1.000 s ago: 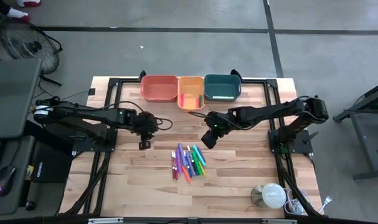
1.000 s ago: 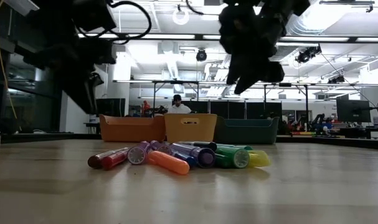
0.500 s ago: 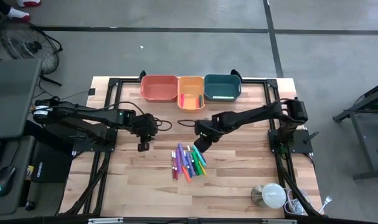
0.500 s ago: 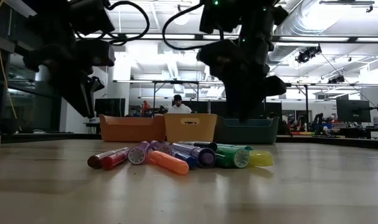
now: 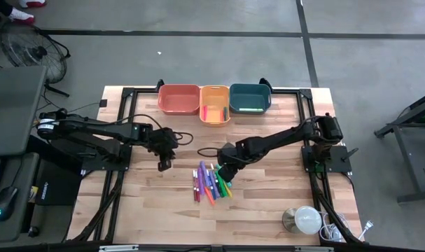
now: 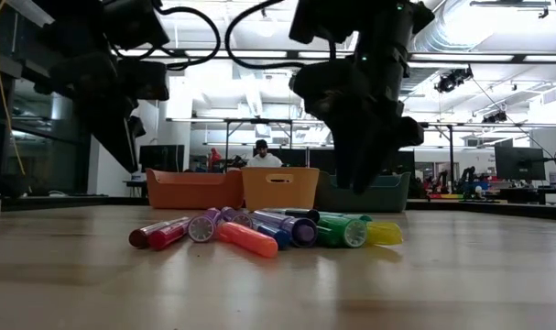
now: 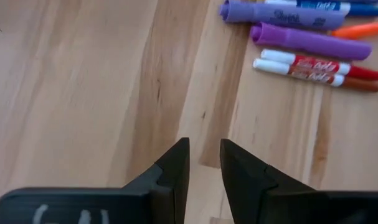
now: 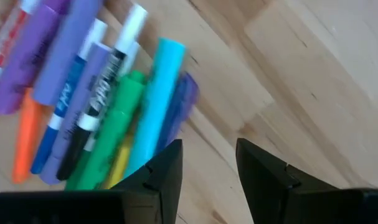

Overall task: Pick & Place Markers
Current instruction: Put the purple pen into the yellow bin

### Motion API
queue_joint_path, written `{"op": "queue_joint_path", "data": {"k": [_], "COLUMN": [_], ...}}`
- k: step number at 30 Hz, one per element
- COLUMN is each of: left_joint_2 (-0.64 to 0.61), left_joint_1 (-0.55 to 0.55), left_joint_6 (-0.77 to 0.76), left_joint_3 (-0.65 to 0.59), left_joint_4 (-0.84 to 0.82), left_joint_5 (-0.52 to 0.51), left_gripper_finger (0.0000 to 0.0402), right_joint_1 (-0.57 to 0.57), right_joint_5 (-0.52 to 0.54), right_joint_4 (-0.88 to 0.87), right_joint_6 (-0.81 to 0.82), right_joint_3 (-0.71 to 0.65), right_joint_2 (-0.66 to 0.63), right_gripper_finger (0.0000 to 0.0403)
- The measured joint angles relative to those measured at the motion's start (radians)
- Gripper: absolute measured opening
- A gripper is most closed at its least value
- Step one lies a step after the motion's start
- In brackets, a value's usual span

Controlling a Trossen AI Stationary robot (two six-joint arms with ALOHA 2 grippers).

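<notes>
About a dozen markers (image 5: 212,182) lie bunched side by side on the tabletop (image 5: 268,203), near its middle, in red, orange, purple, blue, green, cyan and yellow. The right claw (image 5: 225,170) hangs over the bunch's far right edge, just above the green and cyan ones; its wrist view shows the two fingers (image 8: 164,171) parted with a gap between them and nothing held, the cyan marker (image 8: 156,99) and a green one (image 8: 111,134) just ahead of the tips. In the low view the right arm comes down over the green (image 6: 343,231) and yellow (image 6: 384,234) markers without touching them.

The left claw (image 5: 163,165) waits beside the bunch, apart from it, over bare wood; its fingers (image 7: 176,165) stand slightly apart and empty, with red (image 7: 313,70) and purple (image 7: 310,42) markers farther off.

Three bins sit in a row at the far edge: orange (image 5: 178,99), yellow (image 5: 214,105) and teal (image 5: 249,99).
</notes>
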Motion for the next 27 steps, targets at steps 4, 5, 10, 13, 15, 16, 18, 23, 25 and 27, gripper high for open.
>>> {"op": "queue_joint_path", "data": {"k": [4, 5, 10, 13, 15, 16, 18, 23, 25, 27], "left_joint_2": [0.000, 0.000, 0.000, 0.000, 0.000, 0.000, 0.000, 0.000, 0.000, 0.000], "left_joint_1": [0.000, 0.000, 0.000, -0.001, -0.001, 0.000, 0.000, 0.000, 0.000, 0.000], "left_joint_6": [-0.048, -0.057, -0.093, -0.111, -0.113, -0.114, -0.122, -0.139, -0.146, -0.153], "left_joint_3": [0.000, 0.000, 0.000, 0.000, 0.000, 0.000, 0.000, 0.000, 0.001, 0.001], "left_joint_4": [0.023, 0.029, 0.034, 0.034, 0.034, 0.034, 0.034, 0.038, 0.041, 0.044], "left_joint_5": [0.002, 0.003, 0.032, 0.038, 0.038, 0.038, 0.038, 0.032, 0.029, 0.025], "left_gripper_finger": [0.0088, 0.0088, 0.0088, 0.0088, 0.0088, 0.0088, 0.0088, 0.0088, 0.0088, 0.0088], "right_joint_1": [0.009, 0.010, 0.010, 0.010, 0.010, 0.010, 0.012, 0.019, 0.026, 0.030], "right_joint_5": [0.010, 0.007, 0.013, 0.021, 0.035, 0.040, 0.042, 0.028, 0.020, 0.020], "right_joint_4": [0.068, 0.083, 0.074, 0.075, 0.069, 0.068, 0.061, 0.076, 0.076, 0.069], "right_joint_6": [-0.037, -0.044, -0.058, -0.063, -0.057, -0.056, -0.046, -0.033, -0.030, -0.022], "right_joint_3": [0.000, 0.000, -0.001, -0.006, -0.014, -0.017, -0.017, -0.018, -0.016, -0.017], "right_joint_2": [0.000, 0.000, 0.000, 0.000, 0.000, 0.000, 0.006, 0.034, 0.053, 0.071], "right_gripper_finger": [0.0138, 0.0139, 0.0163, 0.0191, 0.0206, 0.0212, 0.0217, 0.0217, 0.0216, 0.0216]}}
